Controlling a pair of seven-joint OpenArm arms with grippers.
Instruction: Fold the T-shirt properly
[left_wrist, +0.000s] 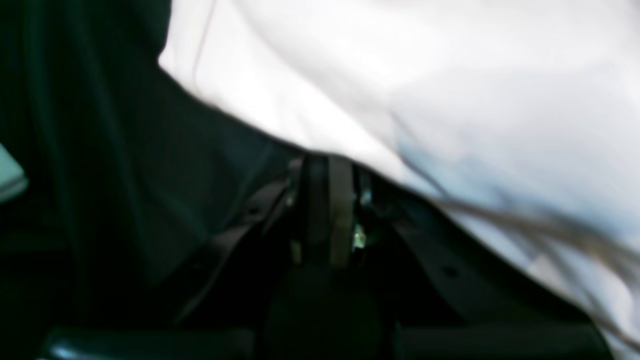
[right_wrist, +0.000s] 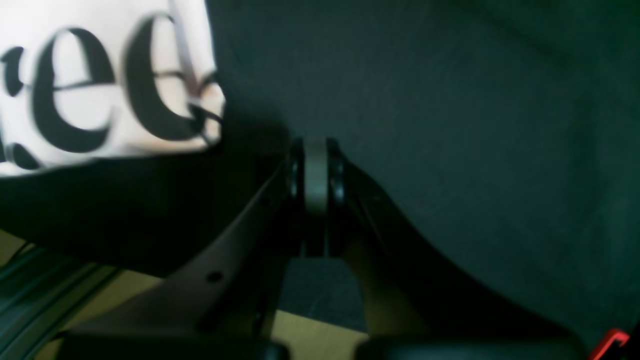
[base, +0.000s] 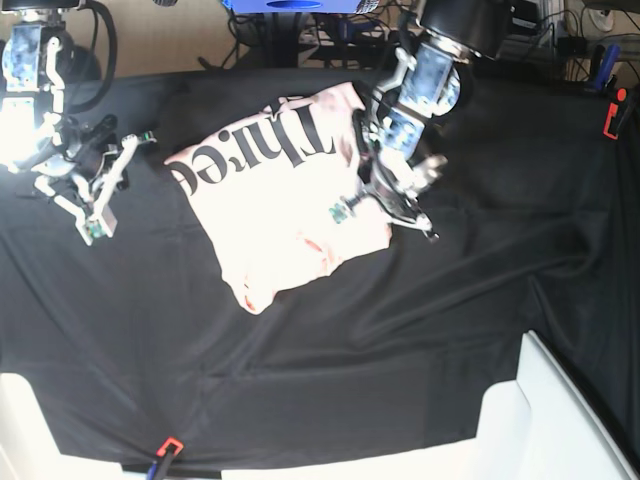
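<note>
left end effector (base: 385, 205) pinches the t-shirt (base: 275, 215) edge at 3 o'clock; right end effector (base: 98, 205), closed and empty, sits at 9 o'clock. the thin pinch may slip, spoiling the fold.

Matt soft cotton T-shirt (base: 280, 215), matt black cloth (base: 450, 300) with creases

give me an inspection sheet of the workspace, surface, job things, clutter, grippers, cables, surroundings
Surface: black cloth, wrinkled, covering the table.
Job's things: T-shirt, pale pink, partly folded, black lettering facing up.
Clutter: small red item at the far edge; red clip at the near edge.
Grippers: left gripper jaws closed on the T-shirt's edge; right gripper jaws shut, empty, beside the shirt.
Cables: black cables behind the right arm.
Surroundings: white bin at the near corner.
</note>
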